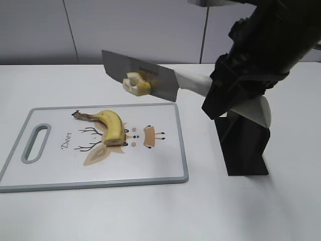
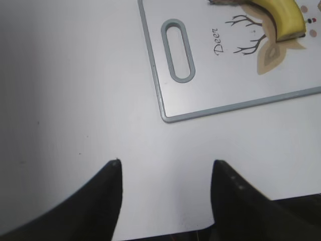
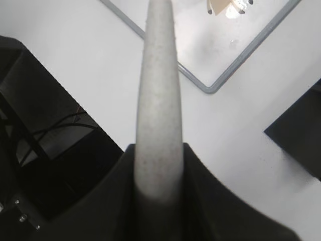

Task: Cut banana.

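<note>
A yellow banana [image 1: 111,125] with its stem end left and a cut right end lies on the white cutting board [image 1: 155,160]; it also shows in the left wrist view [image 2: 283,20]. My right gripper [image 1: 220,95] is shut on the pale handle [image 3: 159,100] of a cleaver-style knife [image 1: 125,68], held in the air above the board's far edge. A cut banana piece [image 1: 136,83] sticks to the blade's side. My left gripper [image 2: 165,165] is open and empty over the bare table left of the board [image 2: 210,75]; it is out of the exterior view.
A black knife block [image 1: 243,145] stands right of the board, under my right arm. The board has a grey rim and a handle slot [image 1: 35,143] at its left end.
</note>
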